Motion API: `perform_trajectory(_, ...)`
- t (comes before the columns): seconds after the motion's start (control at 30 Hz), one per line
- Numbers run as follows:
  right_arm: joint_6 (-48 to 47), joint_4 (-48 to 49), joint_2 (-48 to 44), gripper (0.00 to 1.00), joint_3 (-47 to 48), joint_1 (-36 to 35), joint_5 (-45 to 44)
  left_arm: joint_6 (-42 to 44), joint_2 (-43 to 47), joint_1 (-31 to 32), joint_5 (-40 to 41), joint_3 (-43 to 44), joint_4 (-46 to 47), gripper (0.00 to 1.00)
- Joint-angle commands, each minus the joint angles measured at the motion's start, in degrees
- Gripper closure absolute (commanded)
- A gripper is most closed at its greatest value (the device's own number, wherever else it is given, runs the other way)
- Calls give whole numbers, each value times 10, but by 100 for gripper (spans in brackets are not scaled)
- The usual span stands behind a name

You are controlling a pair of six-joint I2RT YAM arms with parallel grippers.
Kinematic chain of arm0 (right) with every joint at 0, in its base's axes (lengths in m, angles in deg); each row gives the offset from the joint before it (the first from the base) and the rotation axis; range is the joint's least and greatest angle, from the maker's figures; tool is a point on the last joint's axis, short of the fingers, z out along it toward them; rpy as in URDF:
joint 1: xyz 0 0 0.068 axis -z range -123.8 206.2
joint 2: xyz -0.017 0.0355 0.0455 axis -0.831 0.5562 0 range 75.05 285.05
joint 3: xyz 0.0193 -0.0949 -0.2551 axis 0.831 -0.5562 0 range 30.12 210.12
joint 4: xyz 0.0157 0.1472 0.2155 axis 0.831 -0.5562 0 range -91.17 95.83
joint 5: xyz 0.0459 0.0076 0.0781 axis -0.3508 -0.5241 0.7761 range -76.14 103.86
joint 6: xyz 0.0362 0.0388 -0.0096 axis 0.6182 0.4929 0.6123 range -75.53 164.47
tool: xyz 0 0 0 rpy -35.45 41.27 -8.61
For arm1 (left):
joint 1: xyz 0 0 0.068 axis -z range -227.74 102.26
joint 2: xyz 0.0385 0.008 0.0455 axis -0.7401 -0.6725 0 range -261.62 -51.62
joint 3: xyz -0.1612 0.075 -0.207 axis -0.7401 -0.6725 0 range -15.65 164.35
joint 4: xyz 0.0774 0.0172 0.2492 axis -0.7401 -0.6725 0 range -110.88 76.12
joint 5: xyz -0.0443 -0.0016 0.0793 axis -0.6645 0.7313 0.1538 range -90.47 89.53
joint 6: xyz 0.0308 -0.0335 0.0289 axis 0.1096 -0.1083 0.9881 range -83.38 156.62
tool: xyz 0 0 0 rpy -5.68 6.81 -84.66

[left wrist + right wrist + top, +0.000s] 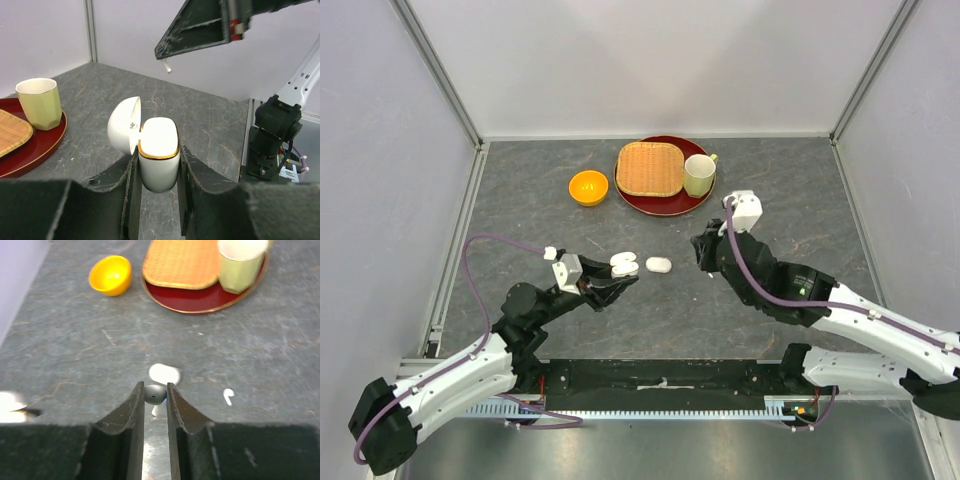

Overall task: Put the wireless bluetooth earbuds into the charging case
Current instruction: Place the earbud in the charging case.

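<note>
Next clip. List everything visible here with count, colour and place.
charging case: one, white with gold rim, lid open, between the left fingers
earbuds: two seen, white; one between the right fingers, one loose on the table
white oval item: one, on the table beside the case; too bright to identify
bowl: one, orange, left of the plate
plate: one, dark red, far side of the table
woven tray: one, tan, on the plate
cup: one, pale green, on the plate
table: one, grey
left fingers: black, shut on the case
right fingers: black, shut on an earbud
</note>
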Motion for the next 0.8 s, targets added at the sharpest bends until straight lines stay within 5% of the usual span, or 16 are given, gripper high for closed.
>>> perform_trajectory(0.0,-55,46,20,100,60,-103,-130,-5,-3,1,9,8,24,98)
perform_trajectory(0.23,-157,185,89,100,78,-259,-225,28,-9,3,3,4,40,98)
perform_trajectory(0.77,-209,338,92,100,13,-283,-201,68,-2,16,10,3,49,98)
